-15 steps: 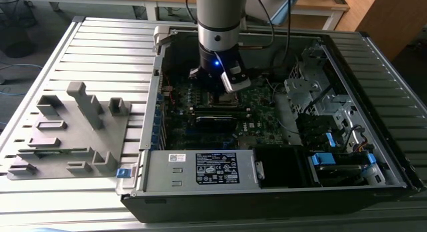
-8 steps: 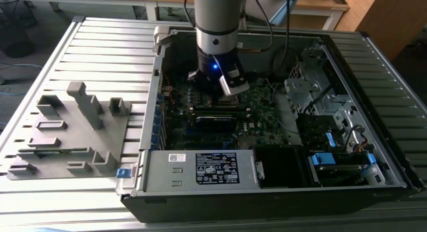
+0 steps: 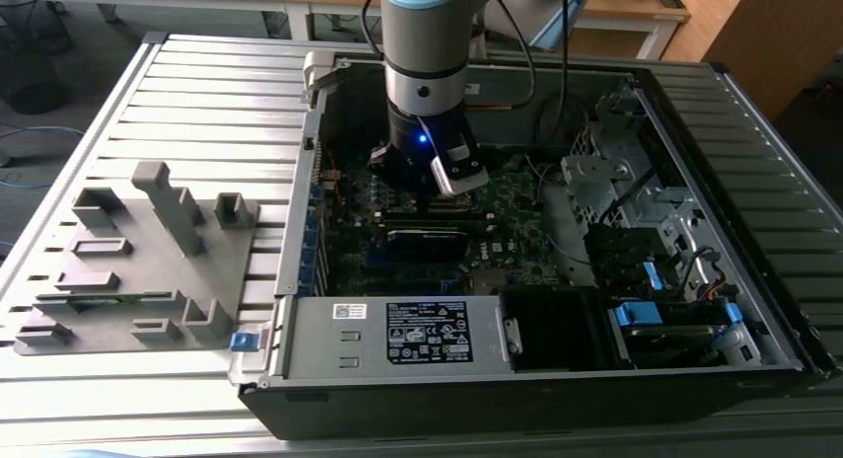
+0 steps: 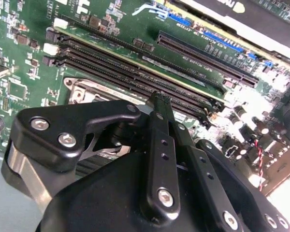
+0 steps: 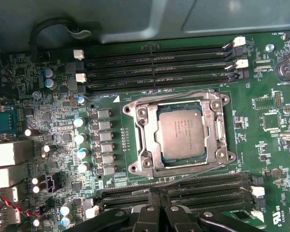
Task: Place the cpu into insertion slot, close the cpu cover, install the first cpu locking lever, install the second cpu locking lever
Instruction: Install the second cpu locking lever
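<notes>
1. Saw the robot arm reaching down into an open computer case (image 3: 527, 399) on a ribbed metal table (image 3: 197, 93).
2. Saw a grey plastic holder (image 3: 132, 270) lying on the table, off to the exterior view's left of the case.
3. Found the gripper (image 3: 441, 177) low over the green motherboard (image 5: 275, 159), near the middle of the case.
4. Saw the two black fingers (image 4: 157, 145) pressed close together, with nothing pinched between them.
5. Found the gripper (image 5: 162, 212) tips hanging over a row of long black memory slots (image 5: 208, 186), just beside the socket and not touching the chip.
6. Spotted the cpu (image 5: 181, 133) lying flat in the socket in the middle of the board, silver-grey top facing up.
7. Saw the cpu cover (image 5: 144, 130) folded down flat around the cpu, with the chip showing through the square hole.
8. Noticed a thin wire lever (image 5: 174, 96) lying along one side of the cover and another wire lever (image 5: 198, 166) along the other side.
9. Could not tell whether those levers were hooked shut.
10. Saw more memory slots (image 5: 154, 63) on the far side of the socket from the gripper.
</notes>
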